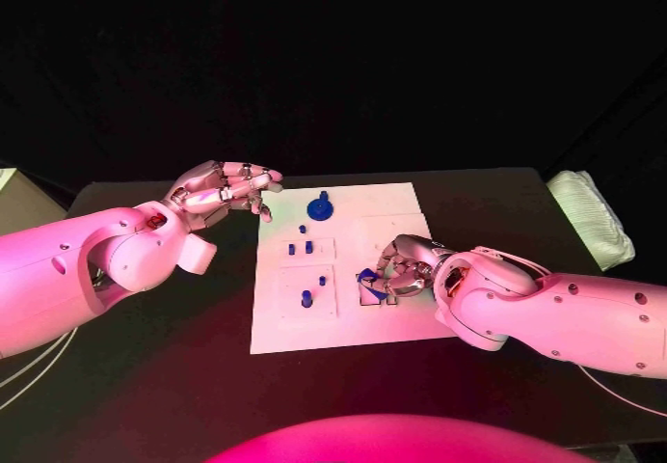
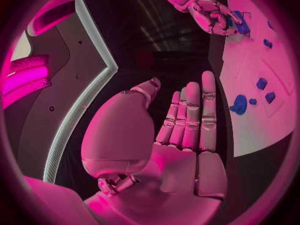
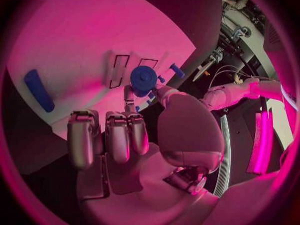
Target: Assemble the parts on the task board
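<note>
A black table (image 1: 167,386) fills the middle and lower frame. At the right edge, toward the upper right, a white padded bundle (image 1: 591,217) lies on it. A pale object (image 1: 21,198) sits at the left edge.

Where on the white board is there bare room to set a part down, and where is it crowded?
Bare: the task board's far right corner, right of the round blue part, and the near strip below the blue peg. Crowded: the left column of small blue pieces and the middle right, where the right hand holds a blue part.
</note>
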Controlling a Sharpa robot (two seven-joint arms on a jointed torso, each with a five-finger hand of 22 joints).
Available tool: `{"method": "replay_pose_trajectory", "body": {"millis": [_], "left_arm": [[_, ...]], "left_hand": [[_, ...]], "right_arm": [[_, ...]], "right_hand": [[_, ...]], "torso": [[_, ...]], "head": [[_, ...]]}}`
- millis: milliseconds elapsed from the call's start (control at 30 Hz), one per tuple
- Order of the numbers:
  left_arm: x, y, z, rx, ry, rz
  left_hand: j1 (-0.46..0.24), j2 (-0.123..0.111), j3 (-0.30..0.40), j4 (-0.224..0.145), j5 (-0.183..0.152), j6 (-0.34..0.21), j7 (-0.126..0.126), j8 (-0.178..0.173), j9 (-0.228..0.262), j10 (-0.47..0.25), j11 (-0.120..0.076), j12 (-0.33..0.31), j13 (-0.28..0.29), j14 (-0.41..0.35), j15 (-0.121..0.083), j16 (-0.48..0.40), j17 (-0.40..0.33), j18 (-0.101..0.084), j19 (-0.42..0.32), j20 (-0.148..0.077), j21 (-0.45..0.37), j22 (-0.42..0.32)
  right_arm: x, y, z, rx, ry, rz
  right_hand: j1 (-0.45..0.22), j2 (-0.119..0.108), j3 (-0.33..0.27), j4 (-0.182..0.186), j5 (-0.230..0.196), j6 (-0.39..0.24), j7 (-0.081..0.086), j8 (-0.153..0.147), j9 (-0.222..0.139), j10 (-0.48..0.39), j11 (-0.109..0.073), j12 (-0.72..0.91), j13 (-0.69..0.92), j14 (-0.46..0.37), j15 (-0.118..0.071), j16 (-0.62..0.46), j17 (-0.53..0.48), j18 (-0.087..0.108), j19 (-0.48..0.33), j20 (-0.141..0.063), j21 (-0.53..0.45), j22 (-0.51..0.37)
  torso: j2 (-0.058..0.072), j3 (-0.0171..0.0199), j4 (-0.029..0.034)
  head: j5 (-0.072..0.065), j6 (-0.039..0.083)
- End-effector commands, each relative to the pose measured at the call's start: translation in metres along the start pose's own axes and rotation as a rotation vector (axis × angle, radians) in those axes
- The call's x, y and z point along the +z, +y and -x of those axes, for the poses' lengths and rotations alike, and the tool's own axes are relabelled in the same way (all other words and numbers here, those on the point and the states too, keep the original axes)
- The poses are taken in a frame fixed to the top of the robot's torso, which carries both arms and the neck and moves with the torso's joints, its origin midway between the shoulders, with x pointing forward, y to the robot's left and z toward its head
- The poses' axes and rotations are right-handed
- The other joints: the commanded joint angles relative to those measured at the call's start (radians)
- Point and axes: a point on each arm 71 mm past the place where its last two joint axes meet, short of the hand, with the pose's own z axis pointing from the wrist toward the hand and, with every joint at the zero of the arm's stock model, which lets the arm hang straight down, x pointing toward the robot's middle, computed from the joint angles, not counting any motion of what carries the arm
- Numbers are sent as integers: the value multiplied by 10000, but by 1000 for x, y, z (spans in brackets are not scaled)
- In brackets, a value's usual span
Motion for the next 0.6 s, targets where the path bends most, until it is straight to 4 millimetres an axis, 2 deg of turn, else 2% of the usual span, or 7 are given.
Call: {"method": "replay_pose_trajectory", "body": {"millis": [33,267,367,433,600], "left_arm": [[0,-1,-3,-153,221,-50],[0,-1,-1,-146,178,-36],[0,-1,-1,-147,180,-34],[0,0,-1,-149,183,-31],[0,0,-1,-139,156,-16]], "left_hand": [[17,94,-10,27,48,-51,-5,50,-6,-56,21,55,15,-79,-16,-20,14,138,48,15,-43,-8],[17,94,-10,27,48,-51,-5,50,-6,-56,21,55,15,-79,-16,-20,14,138,48,15,-43,-8],[17,94,-10,27,48,-51,-5,50,-6,-56,21,55,15,-79,-16,-20,14,138,48,15,-43,-8],[17,94,-10,27,48,-51,-5,50,-6,-56,21,55,15,-79,-16,-20,14,138,48,15,-43,-8],[17,94,-10,27,48,-51,-5,50,-6,-56,21,55,15,-79,-16,-20,14,138,48,15,-43,-8]], "right_arm": [[-1,-2,0,-471,-22,29],[-2,-3,2,-523,-175,22],[-2,-2,2,-499,-226,46],[-1,-2,2,-484,-254,64],[-1,-1,2,-530,-231,78]], "right_hand": [[-89,4,94,-38,97,929,-847,487,512,1026,-72,38,2635,971,-68,61,2302,-83,827,-71,67,2003],[-98,-19,138,-66,141,916,-850,515,523,1026,-81,38,2635,973,-74,65,2313,-83,827,-78,65,2003],[-304,-30,164,-3,150,891,-833,561,534,1026,-70,38,2635,971,-66,61,2304,-80,823,-79,49,1995],[-540,-6,179,19,123,873,-822,602,541,1026,-61,38,2635,971,-57,62,2307,-80,823,-75,47,1997],[-1626,98,73,35,56,816,-816,753,554,1026,-51,38,2635,970,-42,58,2305,-79,823,-60,36,2003]], "torso": [[-1,3,-6],[0,4,-1],[-1,5,-3],[0,6,3],[1,2,5]], "head": [[-20,-3],[-51,6],[-56,16],[-70,20],[-85,8]]}}
